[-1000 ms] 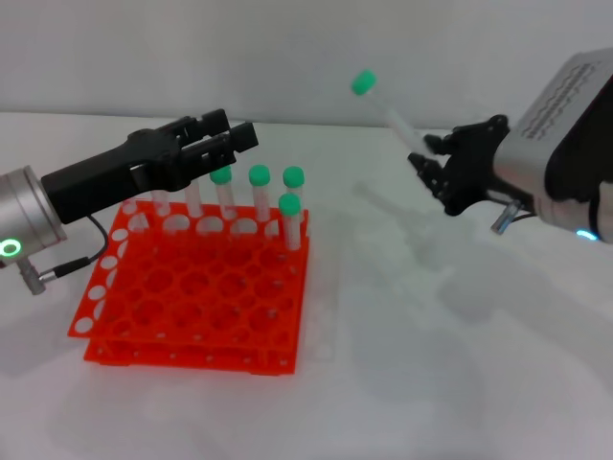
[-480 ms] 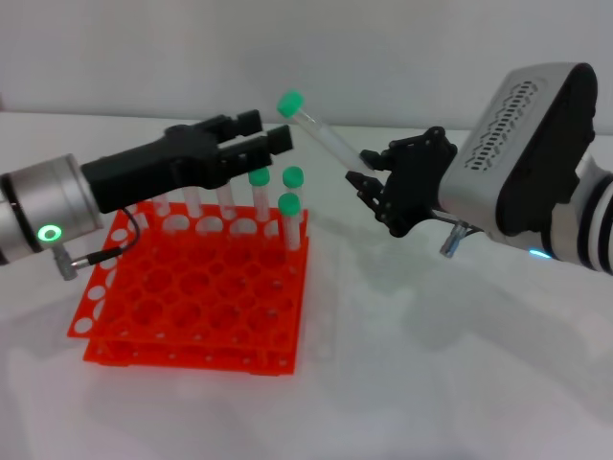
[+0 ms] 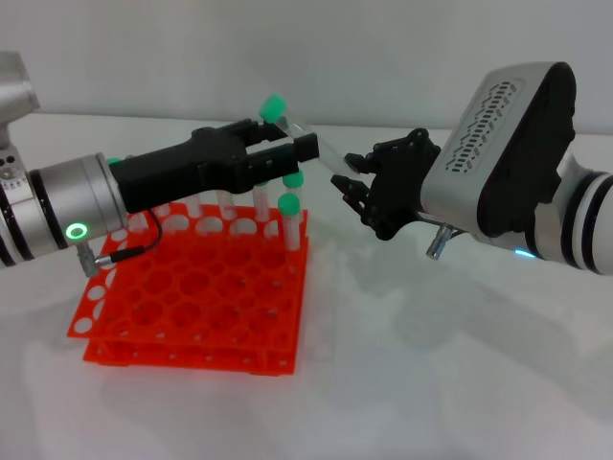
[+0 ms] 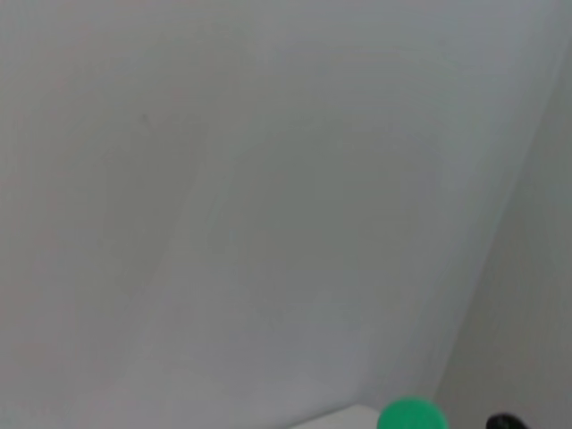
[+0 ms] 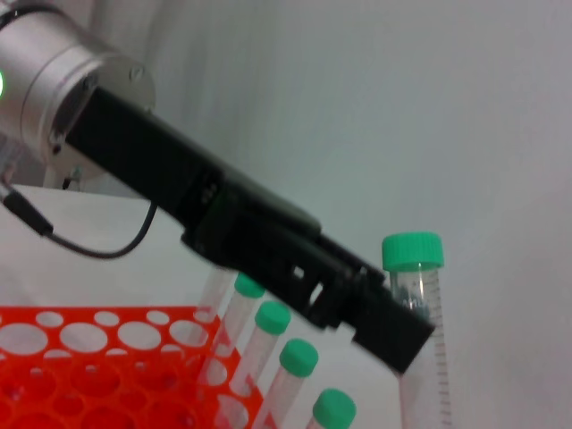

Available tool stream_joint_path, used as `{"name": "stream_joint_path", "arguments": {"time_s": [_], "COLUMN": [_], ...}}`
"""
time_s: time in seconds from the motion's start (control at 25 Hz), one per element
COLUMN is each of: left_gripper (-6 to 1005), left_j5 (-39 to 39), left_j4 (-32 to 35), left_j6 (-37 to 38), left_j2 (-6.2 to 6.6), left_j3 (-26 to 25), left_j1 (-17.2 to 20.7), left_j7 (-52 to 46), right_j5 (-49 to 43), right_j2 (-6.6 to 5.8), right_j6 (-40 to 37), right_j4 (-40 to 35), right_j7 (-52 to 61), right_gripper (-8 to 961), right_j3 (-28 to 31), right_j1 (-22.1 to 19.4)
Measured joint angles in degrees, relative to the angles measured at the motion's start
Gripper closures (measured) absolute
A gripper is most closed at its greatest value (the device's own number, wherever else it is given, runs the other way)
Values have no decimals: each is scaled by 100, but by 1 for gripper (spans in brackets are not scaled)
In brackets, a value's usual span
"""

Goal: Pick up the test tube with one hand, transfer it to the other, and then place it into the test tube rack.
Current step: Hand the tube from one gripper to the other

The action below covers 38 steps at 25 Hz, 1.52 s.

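Above the far right corner of the bright orange-red plastic two-tier test tube rack (image 3: 196, 292), the slim clear plastic test tube with its bright green cap (image 3: 305, 137) hangs in the air, tilted, cap end up and toward the robot's left. Its lower end sits between the black fingers of the right gripper (image 3: 351, 185), the one on the silver wrist with the white dotted-grille housing, whose fingers are closed around the tube's rounded end. The left gripper (image 3: 292, 153), black-fingered on a silver cylindrical wrist with a green-lit ring, reaches in from the left over the rack's far edge. Its two fingers stand parted, one on each side of the tube just below the cap; whether they press on the plastic cannot be told from the head view. In the right wrist view the tube (image 5: 418, 304) stands just beside the tip of the left gripper's black finger (image 5: 384, 326), the cap clear above it. The left wrist view shows only a green cap (image 4: 411, 416) at the frame's edge against the pale wall.

The rack rests on the white bench (image 3: 431, 383), toward its left side, with a grid of round holes on top and white-looking holes along its left side. Several other capped tubes (image 3: 288, 222) stand upright in the holes of the rack's far row, under the left gripper.
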Motion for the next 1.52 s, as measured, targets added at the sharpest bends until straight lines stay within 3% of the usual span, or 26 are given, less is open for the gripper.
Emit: {"name": "stream_joint_path", "arguments": {"time_s": [0.56,0.68,1.52], "left_gripper": [375,625,643], "left_j5": [-366,-336,-225], "left_j4": [-11,-13,-14], "left_j6": [-22,-2,147], "left_j2": [7,7,16], "left_j3": [21,67,150], "left_j1": [127,114,73], "left_j7": [147,147,117], "right_j5": [16,20,21], "right_j2": [0,0,9], "right_j6": [-9,-14,-25], "right_j4": [123,119,56], "right_j7": [5,5,0], "right_gripper": [763,763,731], "right_j3": [-2,-3,-134], "right_j1": [36,57,137]}}
